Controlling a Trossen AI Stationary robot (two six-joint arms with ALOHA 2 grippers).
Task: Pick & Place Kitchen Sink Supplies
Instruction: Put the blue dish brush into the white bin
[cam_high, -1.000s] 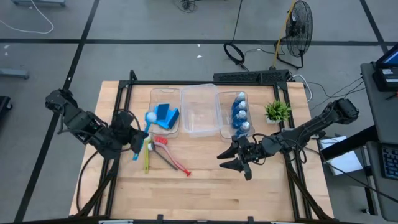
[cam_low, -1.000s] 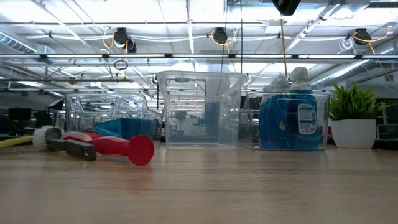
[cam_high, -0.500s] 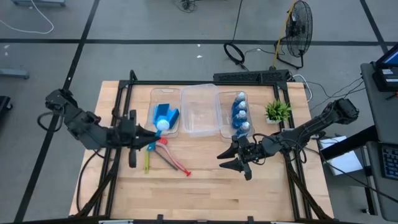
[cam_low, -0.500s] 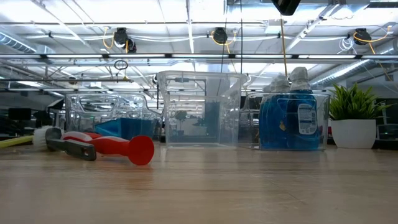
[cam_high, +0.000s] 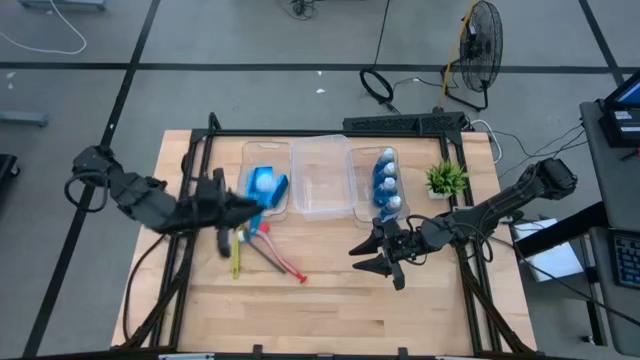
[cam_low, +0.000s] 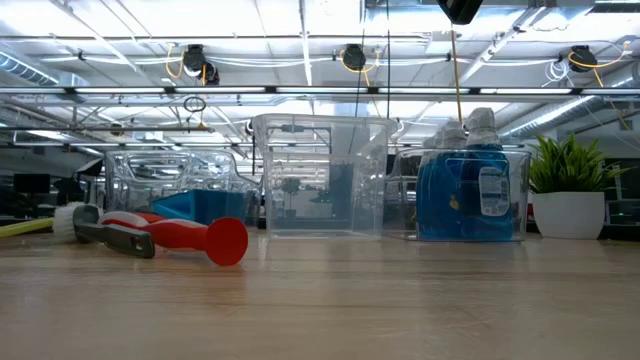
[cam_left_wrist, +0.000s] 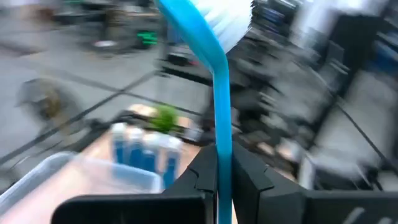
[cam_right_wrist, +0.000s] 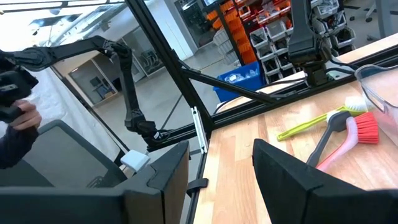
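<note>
High view: at centre left, the left gripper, jaws clamped on the light blue brush, is hovering over the left bin.

Left wrist view: brush head up; lowering should be level.

Right gripper, lower centre, is waiting, jaws apart.

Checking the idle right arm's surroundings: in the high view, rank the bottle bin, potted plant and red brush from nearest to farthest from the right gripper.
From the right gripper:
1. Bottle bin, just behind it.
2. Potted plant, back right.
3. Red brush, toward the left arm.
</note>
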